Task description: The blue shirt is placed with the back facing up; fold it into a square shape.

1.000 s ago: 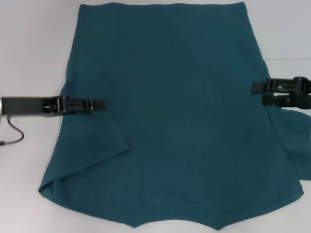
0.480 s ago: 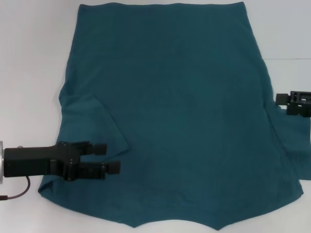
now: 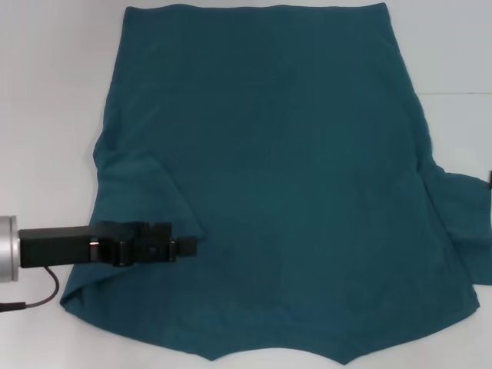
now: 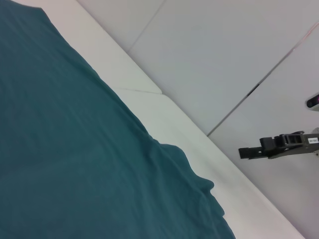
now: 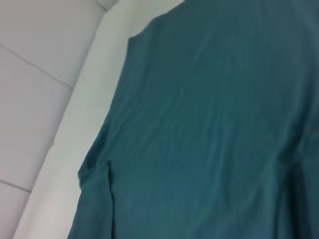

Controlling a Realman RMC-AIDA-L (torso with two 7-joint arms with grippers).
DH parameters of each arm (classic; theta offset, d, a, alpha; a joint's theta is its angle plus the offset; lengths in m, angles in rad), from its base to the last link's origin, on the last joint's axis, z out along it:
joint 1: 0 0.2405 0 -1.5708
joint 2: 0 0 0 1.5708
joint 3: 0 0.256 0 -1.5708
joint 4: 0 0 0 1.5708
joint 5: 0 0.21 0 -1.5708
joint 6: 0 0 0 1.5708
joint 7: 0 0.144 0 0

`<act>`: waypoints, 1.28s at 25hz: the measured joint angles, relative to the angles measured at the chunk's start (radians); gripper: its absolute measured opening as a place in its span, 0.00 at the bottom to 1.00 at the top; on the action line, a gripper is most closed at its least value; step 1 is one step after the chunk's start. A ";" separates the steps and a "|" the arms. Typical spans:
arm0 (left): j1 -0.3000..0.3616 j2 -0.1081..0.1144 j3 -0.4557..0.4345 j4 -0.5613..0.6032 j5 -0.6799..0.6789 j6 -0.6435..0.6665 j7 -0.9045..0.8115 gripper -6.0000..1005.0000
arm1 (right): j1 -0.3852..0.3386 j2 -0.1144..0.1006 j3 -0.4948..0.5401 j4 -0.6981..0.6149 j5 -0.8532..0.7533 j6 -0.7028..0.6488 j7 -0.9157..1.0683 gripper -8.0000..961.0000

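The blue shirt (image 3: 284, 177) lies spread plain side up on the white table (image 3: 46, 92), left sleeve already folded inward, the left gripper (image 3: 184, 247) above that sleeve's lower edge, its opening indiscernible, apparently positioned for a further fold, the right gripper (image 4: 244, 152) withdrawn.

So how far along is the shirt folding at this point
Early. Done: the left sleeve is folded in onto the shirt. In hand: the left gripper hovers over the shirt's near left part, above that sleeve's lower edge, gripping no cloth that I can see. Left: the right sleeve lies spread out on the table, the body is unfolded, and there is no square yet. The right gripper is off to the side.
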 joint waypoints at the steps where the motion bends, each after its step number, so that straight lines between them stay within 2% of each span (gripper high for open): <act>1: -0.002 0.000 0.003 -0.006 0.000 -0.006 0.001 0.94 | -0.007 -0.007 0.007 0.000 0.000 -0.009 0.009 0.88; 5: -0.009 0.000 0.004 -0.023 0.000 -0.036 -0.002 0.94 | -0.025 -0.028 0.016 -0.002 -0.054 -0.034 0.059 0.87; 9: -0.015 -0.001 0.005 -0.027 -0.001 -0.044 -0.004 0.94 | -0.020 -0.032 0.025 -0.019 -0.180 -0.024 0.137 0.79; 15: -0.020 -0.001 0.018 -0.027 -0.001 -0.051 -0.006 0.94 | -0.001 -0.034 0.041 -0.020 -0.252 0.023 0.188 0.80; 25: -0.020 -0.001 0.018 -0.027 0.000 -0.066 -0.007 0.94 | 0.026 0.003 0.041 0.033 -0.259 0.118 0.194 0.79; 32: -0.021 -0.001 0.018 -0.032 0.001 -0.079 -0.008 0.94 | 0.049 0.011 0.042 0.106 -0.258 0.187 0.197 0.79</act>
